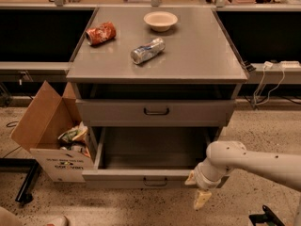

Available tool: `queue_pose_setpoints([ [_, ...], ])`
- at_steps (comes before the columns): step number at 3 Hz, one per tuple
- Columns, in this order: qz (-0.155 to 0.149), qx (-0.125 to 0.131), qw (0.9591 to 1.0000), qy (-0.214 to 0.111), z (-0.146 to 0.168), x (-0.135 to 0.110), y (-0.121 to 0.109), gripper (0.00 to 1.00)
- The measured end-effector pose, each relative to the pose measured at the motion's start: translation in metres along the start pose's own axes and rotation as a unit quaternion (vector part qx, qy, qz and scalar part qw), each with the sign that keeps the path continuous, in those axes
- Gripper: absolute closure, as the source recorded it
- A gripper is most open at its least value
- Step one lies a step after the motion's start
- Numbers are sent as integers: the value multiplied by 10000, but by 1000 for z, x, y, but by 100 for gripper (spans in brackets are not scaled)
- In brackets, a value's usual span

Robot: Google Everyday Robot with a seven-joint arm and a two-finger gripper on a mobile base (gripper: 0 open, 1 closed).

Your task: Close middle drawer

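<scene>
The middle drawer (pixel 117 178) is pulled far out of the grey cabinet. It is wide, shallow and looks empty, and its flat front has a small dark loop handle (pixel 155 181) at centre. My gripper (pixel 199 193) hangs at the end of the white arm (pixel 254 163), at the right end of the drawer's front and pointing down toward the floor. The top drawer (pixel 117 112) above has a taller front and stands out a little from the cabinet. The lowest drawer is hidden under the open one.
On the cabinet top (pixel 202 55) lie a crushed red can (pixel 100 33), a silver can (pixel 147 50) and a pale bowl (pixel 161 20). An open cardboard box (pixel 47 140) holding trash stands on the floor just left of the open drawer. Cables hang at the right (pixel 268 79).
</scene>
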State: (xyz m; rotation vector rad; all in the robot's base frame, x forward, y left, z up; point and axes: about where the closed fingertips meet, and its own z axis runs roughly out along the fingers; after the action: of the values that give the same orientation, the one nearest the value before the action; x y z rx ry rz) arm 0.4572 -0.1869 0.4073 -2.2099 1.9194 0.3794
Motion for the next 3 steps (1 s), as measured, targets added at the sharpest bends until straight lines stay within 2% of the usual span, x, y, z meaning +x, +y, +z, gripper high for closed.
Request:
queue_pose_setpoints([
  [1,0,-1,10000,0,0,0,0,0],
  [2,0,0,10000,1,0,0,0,0],
  [3,-25,265,9995,187,3,0,-14,27],
])
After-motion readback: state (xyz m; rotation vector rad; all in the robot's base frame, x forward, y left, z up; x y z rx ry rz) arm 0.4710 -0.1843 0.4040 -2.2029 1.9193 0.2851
